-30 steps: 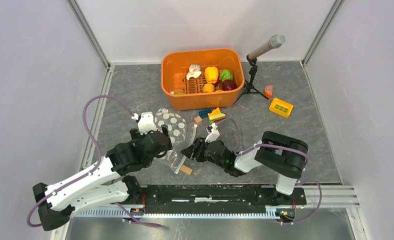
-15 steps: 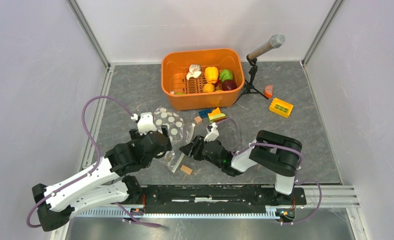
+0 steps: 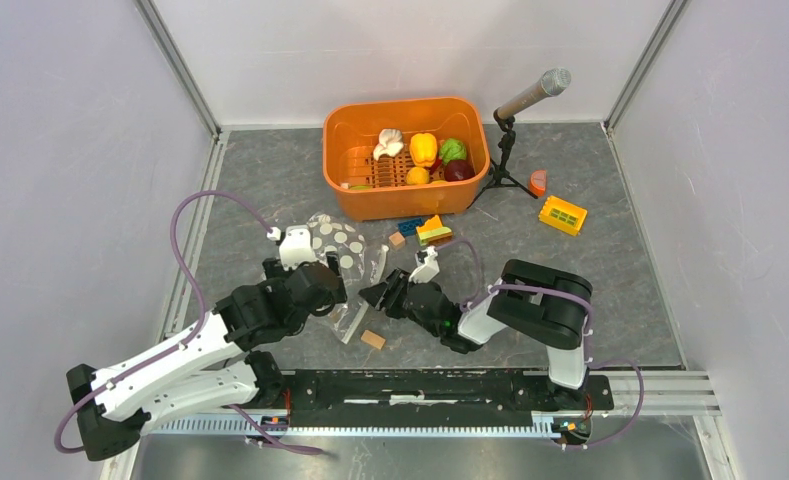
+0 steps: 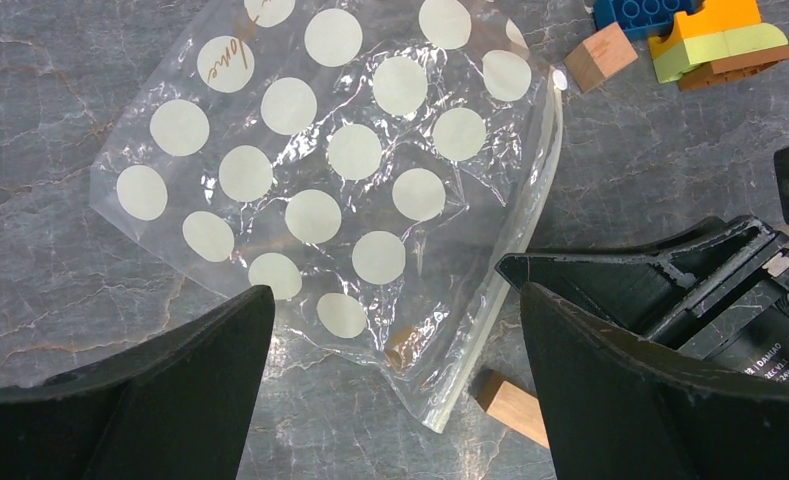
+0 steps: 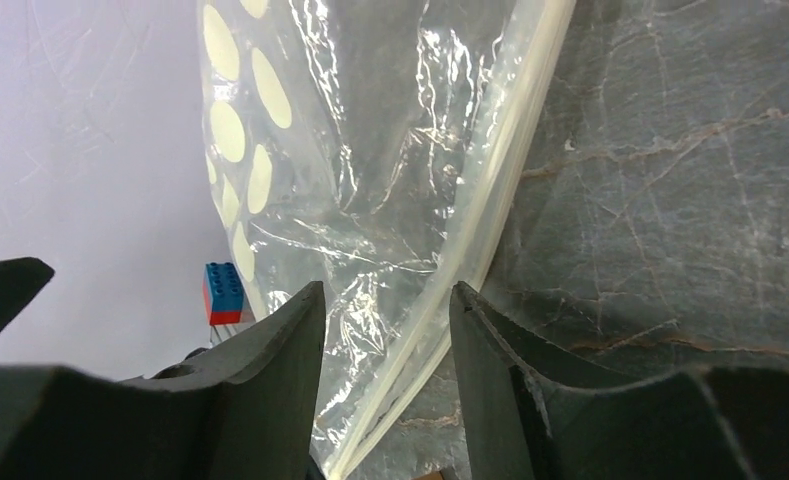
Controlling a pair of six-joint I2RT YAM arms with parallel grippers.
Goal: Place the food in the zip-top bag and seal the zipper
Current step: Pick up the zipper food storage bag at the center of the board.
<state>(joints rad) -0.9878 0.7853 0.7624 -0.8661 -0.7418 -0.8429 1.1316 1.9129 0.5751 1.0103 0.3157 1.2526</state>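
The polka-dot zip-top bag lies flat on the table between my grippers and also shows in the left wrist view. Its zipper runs along the bag's right edge. My left gripper is open above the bag's near corner. My right gripper is open, its jaws on either side of the zipper at the bag mouth. The food sits in the orange basket: garlic, yellow pepper, cabbage, a dark red piece and a yellow-orange piece.
A tan wooden cube lies by the bag's near corner. Another cube and coloured blocks lie in front of the basket. A microphone on a tripod, a yellow block and an orange piece stand at the right.
My right gripper has slid a little left and away from me, up to the bag's mouth. The bag has shifted slightly. My left arm has hardly moved.
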